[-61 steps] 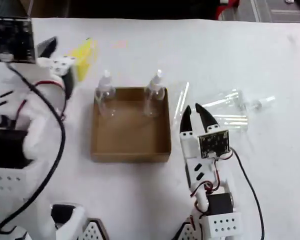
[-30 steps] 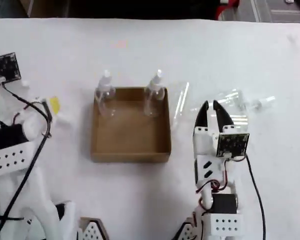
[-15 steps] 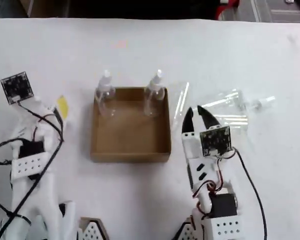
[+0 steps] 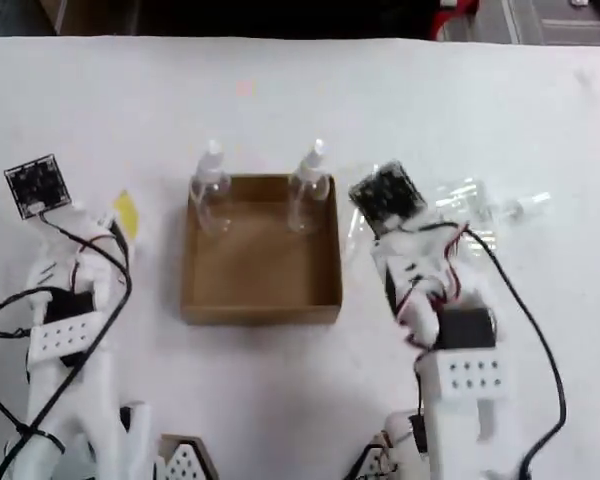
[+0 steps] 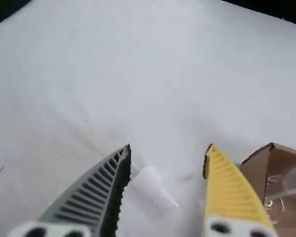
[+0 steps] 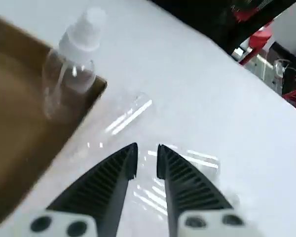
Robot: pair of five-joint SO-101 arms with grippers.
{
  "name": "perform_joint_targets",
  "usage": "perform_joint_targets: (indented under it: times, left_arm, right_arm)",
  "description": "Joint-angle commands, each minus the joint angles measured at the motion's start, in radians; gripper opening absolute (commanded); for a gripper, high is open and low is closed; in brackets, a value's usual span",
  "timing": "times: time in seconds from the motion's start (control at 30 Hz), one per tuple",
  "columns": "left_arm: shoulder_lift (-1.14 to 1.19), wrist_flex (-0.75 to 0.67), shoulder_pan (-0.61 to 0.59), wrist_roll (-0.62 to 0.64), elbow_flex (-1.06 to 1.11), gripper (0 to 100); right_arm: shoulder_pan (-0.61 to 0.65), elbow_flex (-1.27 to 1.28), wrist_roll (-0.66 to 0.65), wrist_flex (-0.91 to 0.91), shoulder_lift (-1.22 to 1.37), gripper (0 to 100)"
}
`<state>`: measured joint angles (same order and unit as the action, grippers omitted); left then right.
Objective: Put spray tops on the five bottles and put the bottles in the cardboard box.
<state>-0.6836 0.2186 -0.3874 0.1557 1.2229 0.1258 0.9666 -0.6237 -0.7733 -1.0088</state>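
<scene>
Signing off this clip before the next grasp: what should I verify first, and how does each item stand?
1. Left gripper jaws open around a spray top: ok; the white spray top lies between them.
2. Right gripper jaws wide enough for a bottle: not ok; only a narrow gap.
3. Loose bottles near the right gripper: ok; they lie on the table beside the cardboard box.
4. Room in the box: ok; one capped bottle and a second capped bottle stand at its far wall.
5. Number of loose bottles: cannot tell; clear and overlapping.
</scene>
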Motion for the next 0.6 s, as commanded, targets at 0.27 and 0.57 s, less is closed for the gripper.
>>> perform_joint_targets:
  times: [0.27, 0.57]
  left_arm:
    - [-0.002, -0.031, 0.012, -0.003, -0.011, 23]
    - [-0.002, -0.031, 0.013, -0.035, -0.012, 23]
  right_arm:
    - [-0.12, -0.253, -0.657, -0.154, 0.535, 13.4]
    - [-0.081, -0.269, -0.657, -0.033, 0.73, 19.9]
